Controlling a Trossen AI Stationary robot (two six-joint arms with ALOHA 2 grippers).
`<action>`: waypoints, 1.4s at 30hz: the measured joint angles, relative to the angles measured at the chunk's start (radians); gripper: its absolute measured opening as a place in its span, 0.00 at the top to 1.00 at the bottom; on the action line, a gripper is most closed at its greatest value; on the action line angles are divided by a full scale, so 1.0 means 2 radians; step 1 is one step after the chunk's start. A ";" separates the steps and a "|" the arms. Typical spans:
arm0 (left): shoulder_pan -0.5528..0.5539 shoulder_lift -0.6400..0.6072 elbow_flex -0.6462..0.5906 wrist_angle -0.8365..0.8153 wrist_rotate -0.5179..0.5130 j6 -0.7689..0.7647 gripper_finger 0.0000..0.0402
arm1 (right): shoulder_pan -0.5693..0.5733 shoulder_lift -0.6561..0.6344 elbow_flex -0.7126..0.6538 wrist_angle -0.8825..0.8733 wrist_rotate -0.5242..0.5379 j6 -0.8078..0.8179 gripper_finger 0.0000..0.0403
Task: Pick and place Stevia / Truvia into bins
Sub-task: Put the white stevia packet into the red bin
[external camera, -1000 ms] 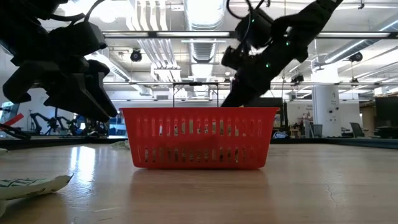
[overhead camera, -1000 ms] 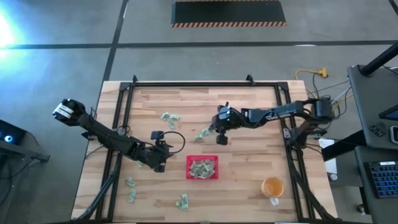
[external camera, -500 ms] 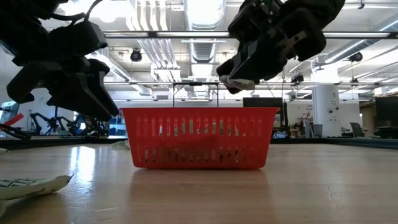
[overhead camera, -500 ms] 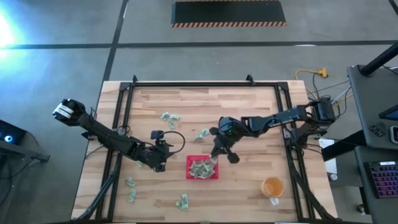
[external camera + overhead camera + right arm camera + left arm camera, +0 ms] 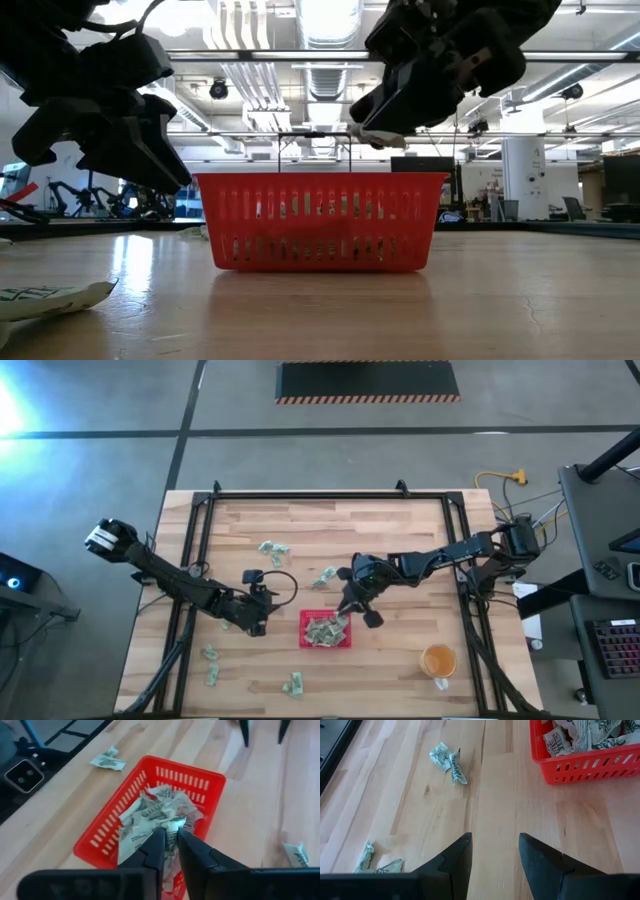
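The red tray (image 5: 326, 643) sits on the table's near middle, with several pale green and white sachets (image 5: 150, 817) heaped inside it. My right gripper (image 5: 348, 610) hovers above the tray's far right part, shut on one sachet (image 5: 378, 138). In the right wrist view the gripper (image 5: 171, 845) is over the heap. My left gripper (image 5: 255, 622) waits open just left of the tray; the left wrist view shows its fingers (image 5: 462, 852) above bare wood. Loose sachets (image 5: 273, 550) (image 5: 325, 575) (image 5: 211, 665) (image 5: 292, 683) lie flat on the table. My right gripper pinches one sachet by its edge (image 5: 173, 826) between the two fingertips, coming from above and slanting down. The sachet is lifted clear and juts out from the fingertips (image 5: 372, 137) above the tray's rim.
A round orange cup (image 5: 438, 660) stands near the table's near right corner. A black frame (image 5: 205, 510) runs along the table's left, far and right edges. Crumpled sachets (image 5: 447, 759) (image 5: 375, 864) lie ahead of the left gripper. Bare wood lies between tray and cup.
My right gripper has risen from the table beside the sachets at the table's middle and moved toward the near edge, carrying one sachet. It now hangs over the red tray. The left arm has kept still.
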 joint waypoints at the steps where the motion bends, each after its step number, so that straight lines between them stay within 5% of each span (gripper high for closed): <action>1: 0.000 0.000 0.000 0.000 0.000 0.000 0.64 | 0.000 0.000 0.000 0.000 0.000 0.004 0.85; 11: 0.000 0.000 0.000 -0.001 0.002 -0.008 0.64 | 0.001 0.000 0.000 -0.001 0.001 0.015 0.68; 15: 0.000 -0.005 0.000 -0.037 0.048 -0.050 0.64 | 0.001 -0.001 0.000 -0.003 0.001 0.016 0.66; 23: 0.000 -0.035 0.029 -0.232 0.134 -0.247 0.64 | -0.002 -0.011 0.002 -0.047 0.001 0.014 0.66; 42: -0.001 -0.070 0.030 -0.328 0.265 -0.384 0.64 | -0.004 -0.027 0.002 -0.084 0.002 0.016 0.68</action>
